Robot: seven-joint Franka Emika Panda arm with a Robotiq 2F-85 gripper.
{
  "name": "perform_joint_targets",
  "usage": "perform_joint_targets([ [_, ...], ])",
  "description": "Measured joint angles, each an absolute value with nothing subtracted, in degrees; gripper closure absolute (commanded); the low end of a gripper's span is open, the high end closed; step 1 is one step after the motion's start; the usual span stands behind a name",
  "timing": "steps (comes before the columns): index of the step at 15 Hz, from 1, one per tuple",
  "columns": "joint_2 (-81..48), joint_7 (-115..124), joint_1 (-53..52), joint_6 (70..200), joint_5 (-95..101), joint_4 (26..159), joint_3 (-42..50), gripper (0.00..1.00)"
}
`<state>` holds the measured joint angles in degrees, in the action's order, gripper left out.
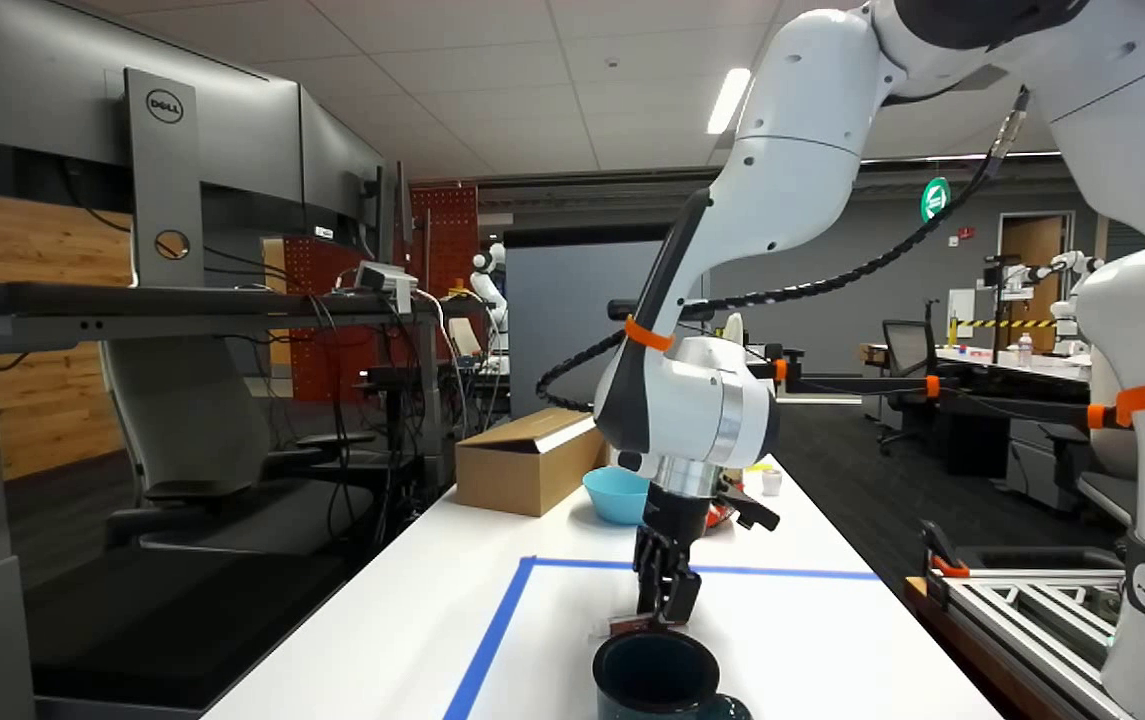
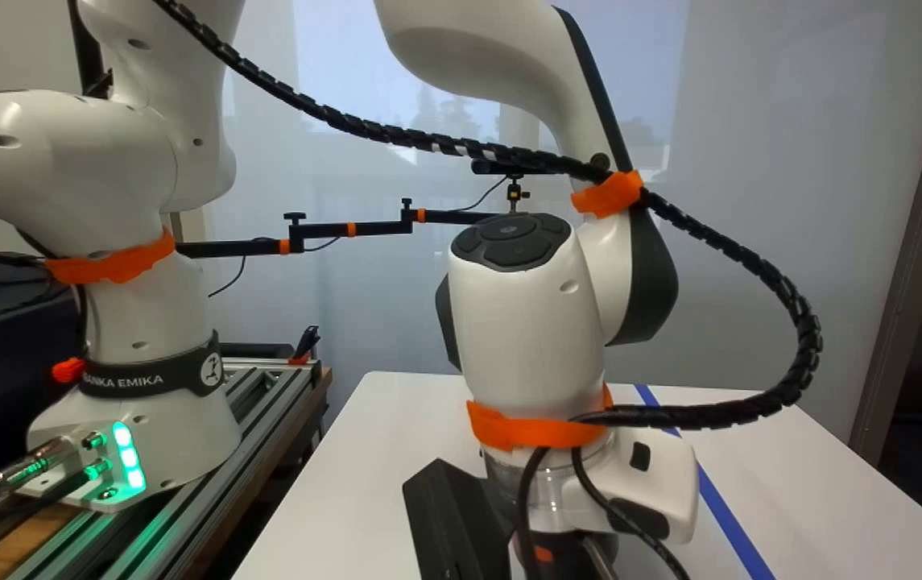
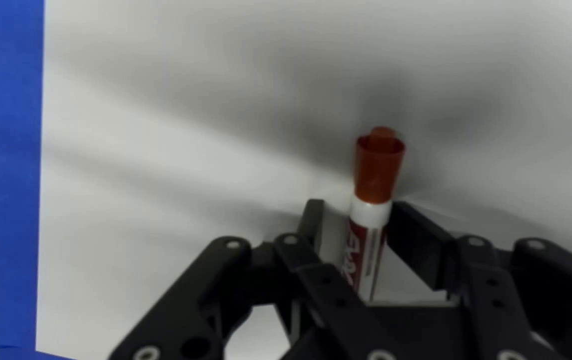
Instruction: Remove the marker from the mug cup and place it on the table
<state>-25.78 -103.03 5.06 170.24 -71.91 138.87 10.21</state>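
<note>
White-topped, the table runs far back from the mug cup in an exterior view, with blue tape lines to the mug's left and behind it. We see the white arm in both exterior views, angled down toward the table just behind the mug. A cardboard box sits well behind the mug, a light-blue bowl beside the box. The black gripper points down just behind the mug, and in the wrist view we find its fingers parted. The mug is dark and upright; its base we cannot see. The red-capped marker is outside the mug, just behind it, between the fingers with a gap on one side; whether it touches the nearer finger or the table, we cannot tell.
</note>
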Motion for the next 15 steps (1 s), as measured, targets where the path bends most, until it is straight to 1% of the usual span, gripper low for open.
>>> perform_joint_targets([
  [1, -25.8, -100.4, 3.9, 170.4, -69.5, 139.3, 10.9, 0.17],
  [3, -25.2, -92.8, 1.5, 171.2, -62.4, 140.9, 12.1, 0.03],
  [4, -24.7, -88.8, -1.2, 171.2, -59.1, 141.9, 14.3, 0.00],
  [6, -22.8, -79.9, -9.0, 171.1, -51.6, 144.4, 21.3, 0.00],
  [11, -20.2, -58.1, -28.7, 170.2, -31.0, 147.4, 43.1, 0.00],
  [15, -17.8, -47.9, -42.9, 161.3, -21.7, 145.2, 59.2, 0.00],
])
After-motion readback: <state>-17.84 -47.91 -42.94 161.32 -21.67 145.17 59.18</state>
